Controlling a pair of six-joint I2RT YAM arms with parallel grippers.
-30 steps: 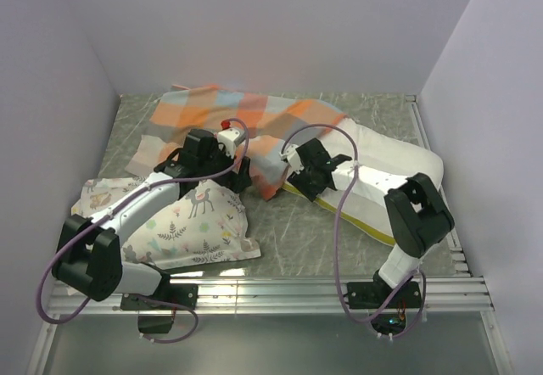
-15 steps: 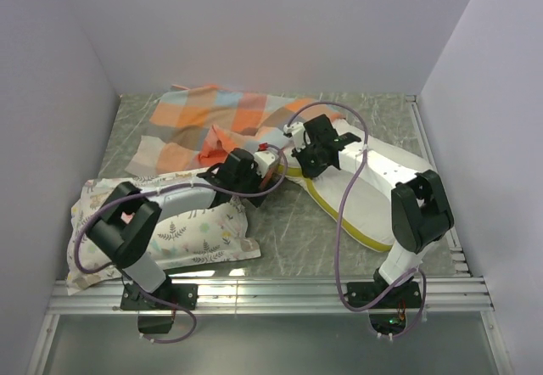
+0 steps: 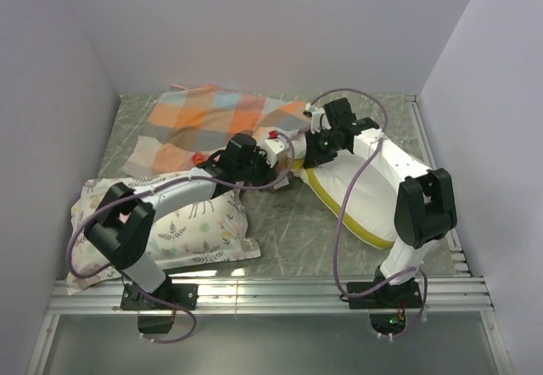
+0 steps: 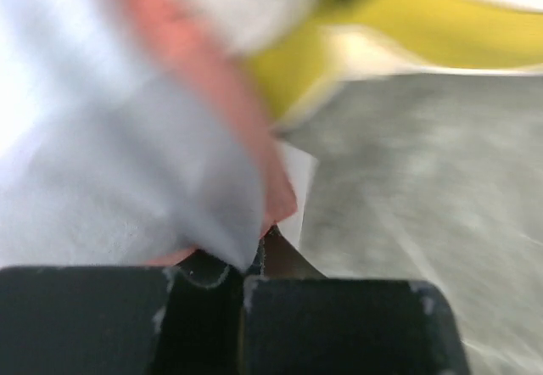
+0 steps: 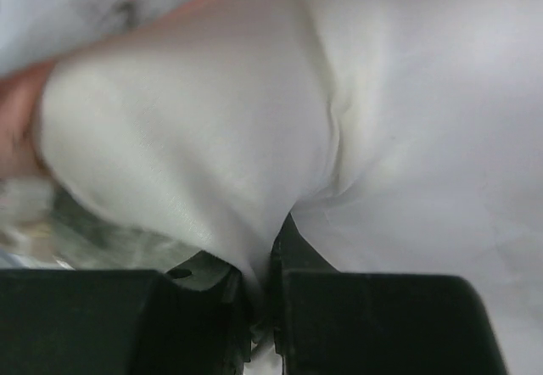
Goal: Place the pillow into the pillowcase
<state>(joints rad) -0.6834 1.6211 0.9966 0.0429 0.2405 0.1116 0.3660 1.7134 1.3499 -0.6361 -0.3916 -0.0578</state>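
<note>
The checked pillowcase (image 3: 204, 119) lies bunched at the back left of the table. The cream-white pillow (image 3: 373, 190) with its yellow band lies at the right, its near-left end raised. My left gripper (image 3: 291, 159) sits at the pillowcase's right edge beside the pillow's yellow band (image 4: 382, 44). It (image 4: 253, 260) is shut on a grey-blue and orange fold of the pillowcase (image 4: 170, 180). My right gripper (image 3: 319, 144) is on the pillow's left end. In the right wrist view the right gripper (image 5: 263, 265) is shut on a pinched fold of the pillow's white cloth (image 5: 407, 137).
A white pillow printed with flowers and deer (image 3: 178, 231) lies at the front left under the left arm. Grey walls close in the table on three sides. A metal rail (image 3: 271, 294) runs along the near edge. Bare marbled tabletop (image 3: 293, 222) shows between the two pillows.
The left arm swung right to the pillow's end and its gripper shut on the pillowcase edge. The right gripper shut on the pillow and moved up and slightly back with it.
</note>
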